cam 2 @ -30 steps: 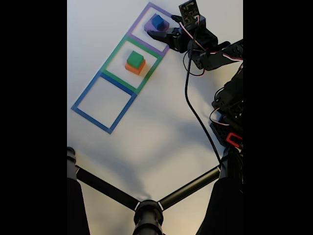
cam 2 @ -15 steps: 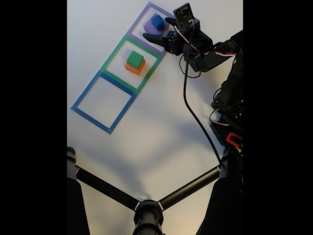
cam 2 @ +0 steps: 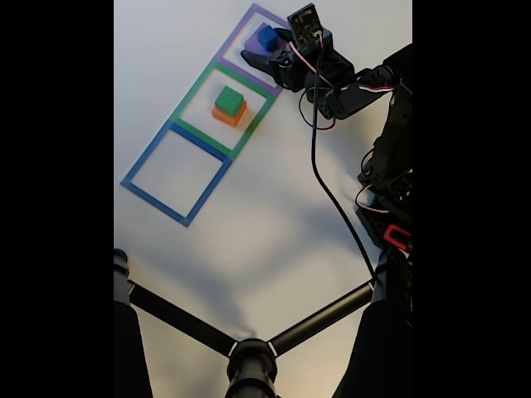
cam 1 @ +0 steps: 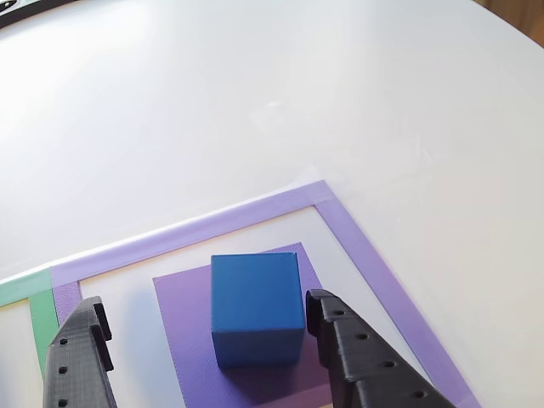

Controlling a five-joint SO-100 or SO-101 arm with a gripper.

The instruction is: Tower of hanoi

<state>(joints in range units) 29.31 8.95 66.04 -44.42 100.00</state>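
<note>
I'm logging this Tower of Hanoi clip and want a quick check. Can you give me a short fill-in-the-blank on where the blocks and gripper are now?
1. The blue cube sits on a flat ____ block inside the purple tape square.
2. In the fixed view, the green block is stacked on an ____ block.
3. The gripper is ____, one of its fingers on each side of the blue cube.
4. The blue tape square holds ____ blocks.

Missing words: purple; orange; open; no

The blue cube [cam 1: 257,308] looks matt and smooth, resting on a flat, matt purple block [cam 1: 187,331]. Around it, the purple tape border [cam 1: 365,255] lies slightly glossy on the smooth white table [cam 1: 212,110]. The gripper [cam 1: 208,357] fingers [cam 1: 365,365] beside the cube are matt black plastic.
</note>
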